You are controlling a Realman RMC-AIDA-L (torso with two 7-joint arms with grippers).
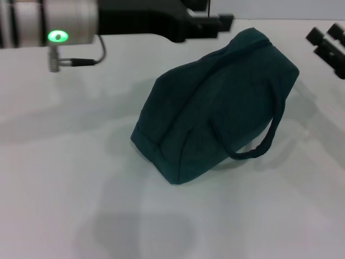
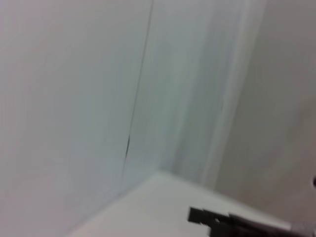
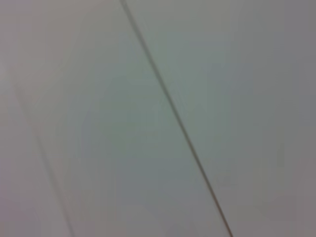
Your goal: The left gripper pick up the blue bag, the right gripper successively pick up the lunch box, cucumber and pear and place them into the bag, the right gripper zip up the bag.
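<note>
The blue bag [image 1: 215, 105] lies on the white counter [image 1: 70, 178], tipped on its side; it looks shut, and one loop handle [image 1: 259, 143] hangs down its near face; its long way runs from the near corner, close to my body, up and away toward the far end.

My left gripper [image 1: 215, 22] is at the far end of the bag, high over the counter; the bag sits well below my left fingers, and they do not touch it; I cannot tell if these fingers are wide or narrow, as I see only their dark tips.

My right gripper [image 1: 329, 40] is off to the far side, past the bag's other end, apart from it; I cannot tell how its fingers stand either.

Neither hand is clearly nearer the bag, so I cannot tell which makes the next grab; I see no lunch box, cucumber or pear out on the counter.
</note>
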